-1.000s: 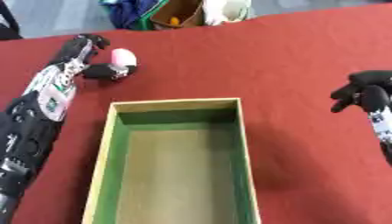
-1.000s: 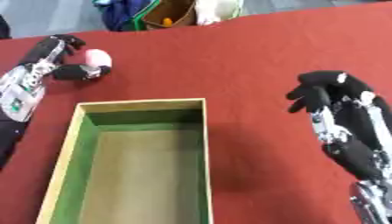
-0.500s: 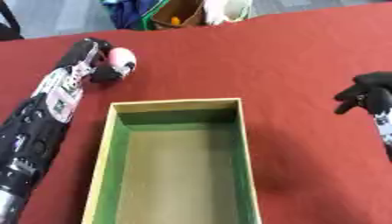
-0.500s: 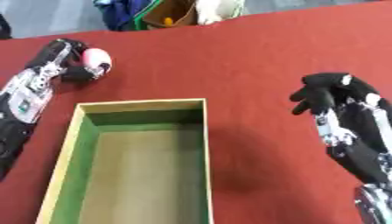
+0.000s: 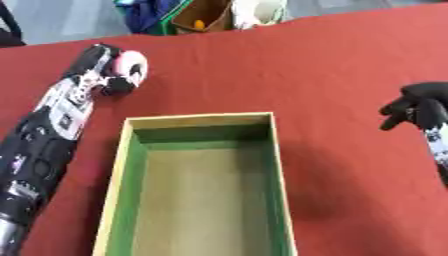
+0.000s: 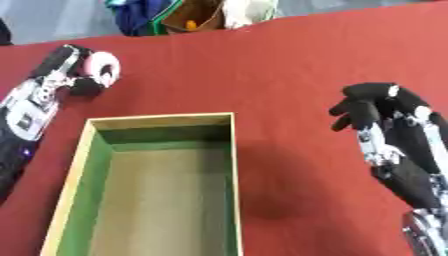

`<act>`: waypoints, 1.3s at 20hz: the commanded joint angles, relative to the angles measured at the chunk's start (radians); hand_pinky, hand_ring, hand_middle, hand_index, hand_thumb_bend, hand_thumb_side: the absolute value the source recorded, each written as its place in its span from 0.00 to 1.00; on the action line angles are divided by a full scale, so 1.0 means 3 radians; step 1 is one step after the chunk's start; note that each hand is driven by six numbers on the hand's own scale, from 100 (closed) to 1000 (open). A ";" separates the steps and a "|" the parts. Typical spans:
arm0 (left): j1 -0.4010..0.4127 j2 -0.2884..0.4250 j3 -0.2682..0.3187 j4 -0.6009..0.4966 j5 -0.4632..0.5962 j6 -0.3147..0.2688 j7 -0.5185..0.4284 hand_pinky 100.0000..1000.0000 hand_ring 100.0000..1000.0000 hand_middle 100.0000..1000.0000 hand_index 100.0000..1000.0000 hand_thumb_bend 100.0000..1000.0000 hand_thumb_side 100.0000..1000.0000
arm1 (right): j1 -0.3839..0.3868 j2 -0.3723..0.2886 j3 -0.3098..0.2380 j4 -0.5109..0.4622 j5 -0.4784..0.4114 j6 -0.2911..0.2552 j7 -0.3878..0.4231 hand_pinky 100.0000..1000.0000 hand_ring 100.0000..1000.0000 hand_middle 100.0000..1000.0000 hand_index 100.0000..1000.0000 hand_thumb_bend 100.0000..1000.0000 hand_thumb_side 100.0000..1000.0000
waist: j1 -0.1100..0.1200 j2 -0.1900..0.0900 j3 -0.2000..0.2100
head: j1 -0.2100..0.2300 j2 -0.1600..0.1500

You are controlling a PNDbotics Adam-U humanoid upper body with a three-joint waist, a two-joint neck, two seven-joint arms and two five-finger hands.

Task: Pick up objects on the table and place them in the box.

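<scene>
Left hand far out on the red-covered bench, beyond the far left corner of the box, fingers curled round a small round pink-and-white object. Object held just above or on the cloth, which of the two not clear. Open rectangular box with pale wooden rim and green inner walls lying lengthwise at centre, nothing visible inside. Right hand raised over the bench well to the right of the box, fingers bent downward, holding nothing. Assorted coloured clutter past the far edge.
</scene>
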 commanded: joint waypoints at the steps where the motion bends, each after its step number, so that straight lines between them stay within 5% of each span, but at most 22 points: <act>1: -0.0051 0.0104 0.0013 -0.0195 0.0133 0.0001 0.0112 0.41 0.46 0.44 0.50 0.00 0.23 | 0.0000 -0.0016 -0.0036 -0.0067 -0.0004 0.0015 -0.0020 0.43 0.55 0.48 0.67 0.00 0.43 | -0.0029 -0.0115 0.0022 | -0.0028 0.0043; 11: 0.0043 0.0266 -0.0196 -0.0981 0.0330 -0.0128 0.0332 0.35 0.39 0.39 0.45 0.00 0.29 | 0.0073 -0.0004 -0.0091 -0.0067 -0.0101 0.0022 -0.0048 0.43 0.55 0.48 0.67 0.00 0.42 | -0.0111 -0.0313 0.0195 | -0.0111 0.0291; 19: 0.0249 0.0218 -0.0511 -0.1591 0.0598 -0.0415 0.0410 0.29 0.31 0.31 0.38 0.00 0.29 | 0.0137 0.0039 -0.0134 -0.0067 -0.0207 0.0057 -0.0077 0.44 0.55 0.48 0.67 0.00 0.41 | -0.0160 -0.0521 0.0369 | -0.0234 0.0467; 26: 0.0469 0.0244 -0.0960 -0.2148 0.0772 -0.0510 0.0328 0.23 0.27 0.32 0.38 0.00 0.34 | 0.0141 0.0064 -0.0157 -0.0067 -0.0314 0.0090 -0.0094 0.44 0.55 0.49 0.67 0.00 0.41 | -0.0173 -0.0627 0.0430 | -0.0281 0.0476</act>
